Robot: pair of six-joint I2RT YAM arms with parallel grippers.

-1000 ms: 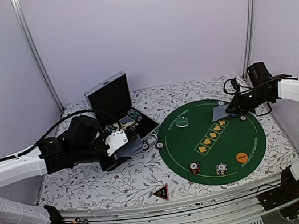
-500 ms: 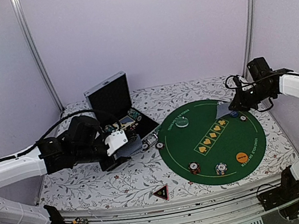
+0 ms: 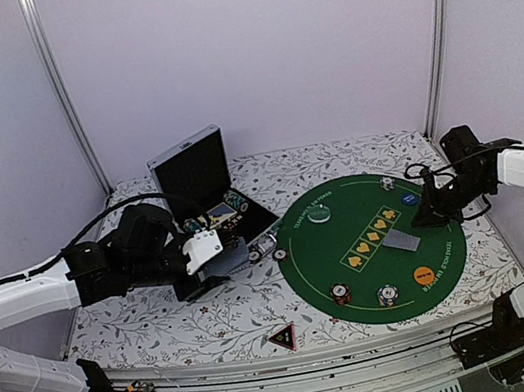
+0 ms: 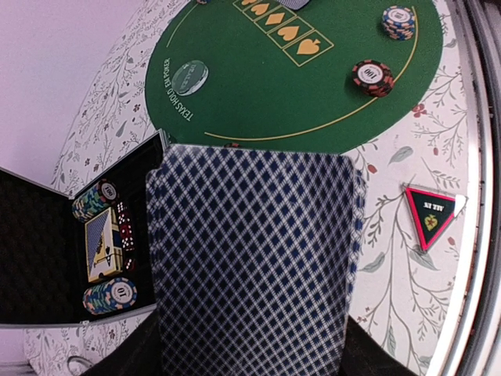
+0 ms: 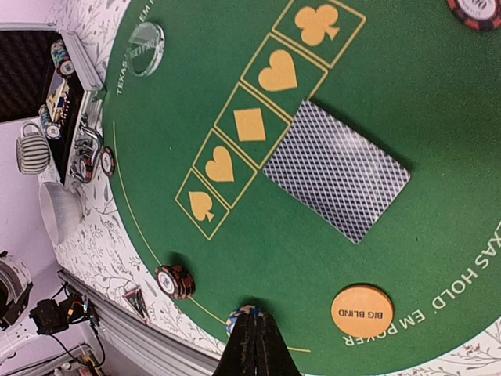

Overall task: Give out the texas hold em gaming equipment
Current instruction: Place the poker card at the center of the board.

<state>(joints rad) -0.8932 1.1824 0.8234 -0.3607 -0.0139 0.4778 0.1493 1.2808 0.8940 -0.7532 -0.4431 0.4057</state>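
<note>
Remote inspection, both arms in view.

1. The worktop (image 3: 163,325), flower-patterned, carries everything.
2. A round green mat (image 3: 315,268) lies on its right half, printed with a row of five yellow suit boxes.
3. An open black case (image 3: 192,173) stands at the back left, just beside the mat's edge. Its tray holds two chip stacks (image 4: 94,200), a few dice and more cards.
4. Left claw (image 3: 213,250): it hangs over the worktop between case and mat, closed on a pack of blue-checked cards (image 4: 250,266), back to the wrist camera. I see only the dark finger bases either side of the pack.
5. Right claw (image 5: 257,333): fingers pressed together, nothing between them. It sits above the right side of the mat.
6. One card (image 5: 337,182) lies face down on the mat, touching the edge of the suit row by the diamond and heart boxes and apart from the right claw.
7. A black, red-edged triangle (image 3: 283,337) rests on the worktop off the mat's near edge.
8. A red-and-black chip stack (image 3: 340,294) and a blue-and-white chip stack (image 3: 388,295) stand near each other inside the mat's near edge.
9. An orange disc (image 5: 362,312) marked BIG BLIND lies on the mat near the face-down card. A blue disc (image 3: 410,198) lies at the far right and a pale disc (image 3: 320,213) at the far left.
</note>
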